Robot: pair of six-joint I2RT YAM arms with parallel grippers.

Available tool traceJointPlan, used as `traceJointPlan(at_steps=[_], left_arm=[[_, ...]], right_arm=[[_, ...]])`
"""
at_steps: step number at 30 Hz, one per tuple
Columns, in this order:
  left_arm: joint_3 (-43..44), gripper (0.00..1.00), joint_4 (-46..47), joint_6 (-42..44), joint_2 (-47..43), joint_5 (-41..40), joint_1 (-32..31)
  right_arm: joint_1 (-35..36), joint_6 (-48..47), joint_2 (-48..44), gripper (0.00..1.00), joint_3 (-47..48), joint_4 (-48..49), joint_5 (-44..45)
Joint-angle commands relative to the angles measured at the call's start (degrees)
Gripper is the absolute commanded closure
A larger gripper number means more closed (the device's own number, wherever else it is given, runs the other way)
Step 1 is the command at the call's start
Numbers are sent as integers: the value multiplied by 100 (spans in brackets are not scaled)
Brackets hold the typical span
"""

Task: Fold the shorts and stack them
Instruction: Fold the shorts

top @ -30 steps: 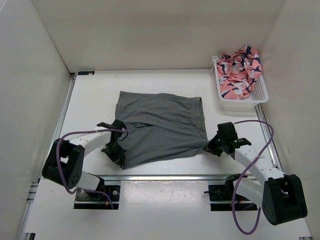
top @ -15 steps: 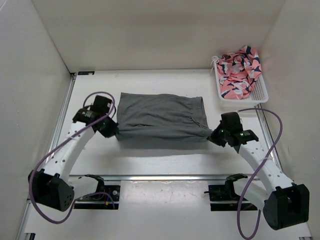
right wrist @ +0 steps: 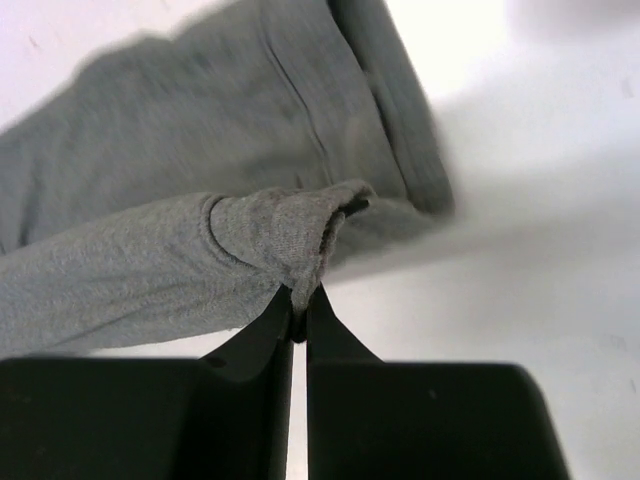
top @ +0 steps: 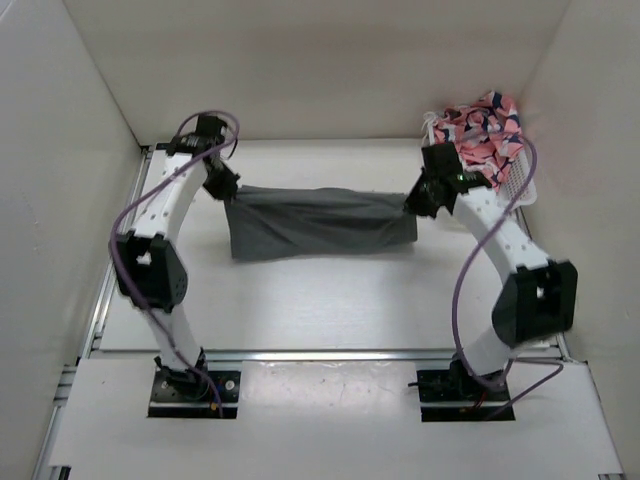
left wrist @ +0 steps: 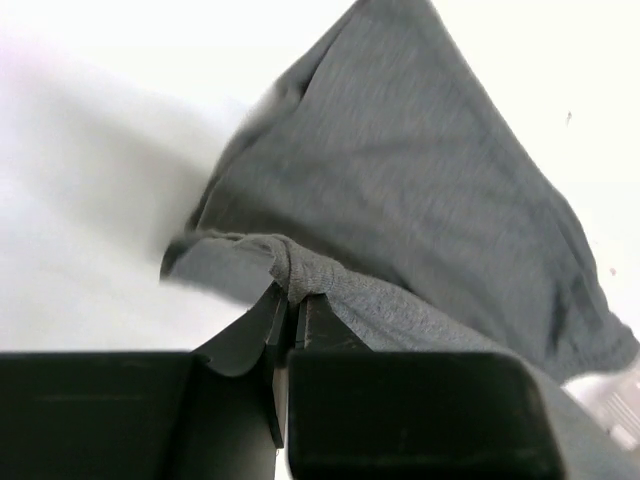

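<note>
Top external view: the shorts (top: 320,222) are stretched as a narrow grey band across the far half of the table (top: 300,310), parallel to its far edge, one end in each gripper. The upper edge looks lifted and the lower edge seems to drape onto the surface. I judge the fold to be mid-way: the cloth is doubled over but not yet laid flat, and stacking is not begun. A white basket (top: 526,182) with a pink patterned cloth (top: 482,132) sits at the far right corner. Both arms reach well forward from their bases with elbows raised and wrists turned inward. The left gripper (top: 225,192) is near the far left corner, and the right gripper (top: 415,203) is just beside the basket.

Left wrist view: the left gripper (left wrist: 293,300) has its jaws pressed together on a bunched corner of the shorts (left wrist: 430,190), which hang away beneath it, blurred.

Right wrist view: the right gripper (right wrist: 297,298) likewise pinches a gathered corner of the shorts (right wrist: 190,200), jaws tight on the fabric, and the cloth runs off toward the left.
</note>
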Motion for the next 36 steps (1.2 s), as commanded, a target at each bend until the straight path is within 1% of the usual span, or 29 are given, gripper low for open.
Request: traceJointPlan(at_steps=[1, 2, 3, 4, 5, 6, 7, 8, 9, 10, 11, 12, 13, 14, 15, 18, 19, 21, 22, 23, 24, 25, 26, 27, 28, 30, 34, 35, 36], left_arm=[[1163, 90, -172, 518, 704, -536, 187], [1455, 90, -173, 615, 941, -467, 187], [1728, 90, -225, 703, 1448, -335, 240], [2340, 90, -226, 782, 1749, -264, 240], [2729, 90, -330, 922, 2057, -177, 292], [3142, 90, -436, 923, 2373, -124, 293], [3990, 90, -698, 993, 2976, -45, 293], [4338, 90, -700, 1142, 3217, 34, 293], [4550, 81, -553, 1282, 3394, 314, 293], [4630, 66, -360, 1406, 3596, 525, 293], [4631, 48, -97, 1485, 3650, 727, 345], [4631, 23, -94, 1486, 3650, 843, 346], [4631, 20, -94, 1486, 3650, 896, 346], [4414, 20, -94, 1486, 3555, 896, 346], [4281, 20, -94, 1486, 3449, 783, 346], [3613, 20, 20, 1539, 2852, 730, 407], [3446, 20, 20, 1600, 2546, 729, 407], [2797, 22, 20, 1600, 2219, 677, 407], [2533, 22, 20, 1600, 2061, 607, 407], [2261, 22, -41, 1652, 1764, 606, 407], [1675, 22, -41, 1653, 1622, 606, 407], [1373, 20, 63, 1653, 1498, 737, 407], [1083, 19, 238, 1653, 1297, 851, 407], [541, 16, 353, 1653, 1225, 992, 407], [301, 15, 485, 1653, 1172, 1202, 407], [9, 15, 635, 1653, 1242, 1204, 407], [17, 18, 635, 1601, 1672, 1151, 407], [104, 22, 635, 1600, 1838, 1151, 407], [166, 24, 635, 1600, 1927, 1151, 407]], right_arm=[[-50, -439, 847, 100, 931, -320, 572], [-50, -440, 1049, 100, 1125, -321, 642], [-50, -440, 1434, 100, 1484, -321, 642], [-50, -492, 1638, 100, 1687, -321, 642], [-102, -493, 1823, 100, 1872, -268, 642], [-102, -493, 2225, 100, 2300, -268, 642], [-163, -493, 2429, 100, 2557, -268, 642], [-164, -493, 2779, 100, 2794, -268, 642], [-234, -493, 2957, 100, 2997, -268, 590], [-234, -440, 3124, 95, 3451, -268, 537], [-234, -440, 3395, 61, 3674, -268, 345], [-234, -501, 3494, 42, 3876, -346, 274], [-234, -501, 3495, 29, 4130, -408, 212], [-234, -562, 3417, 20, 4133, -408, 212], [-234, -563, 3329, 15, 4133, -409, 281], [-234, -563, 2749, 14, 3458, -225, 501], [-234, -563, 2408, 14, 2977, -224, 502], [-234, -510, 2038, 16, 2387, -23, 572], [-295, -449, 1679, 16, 1749, 48, 476], [-296, -397, 1510, 16, 1412, 153, 371], [-383, -300, 1352, 14, 1104, 380, 222], [-497, -230, 1107, 12, 831, 478, -75], [-559, -168, 1000, 11, 367, 592, -261], [-612, -89, 938, 10, 188, 802, -437], [-682, -88, 885, 10, 4, 857, -552], [-683, -36, 884, 10, -50, 909, -702], [-683, -36, 1279, 12, 124, 971, -957], [-683, 17, 1367, 14, 229, 971, -957], [-683, 17, 1542, 15, 230, 971, -957]])
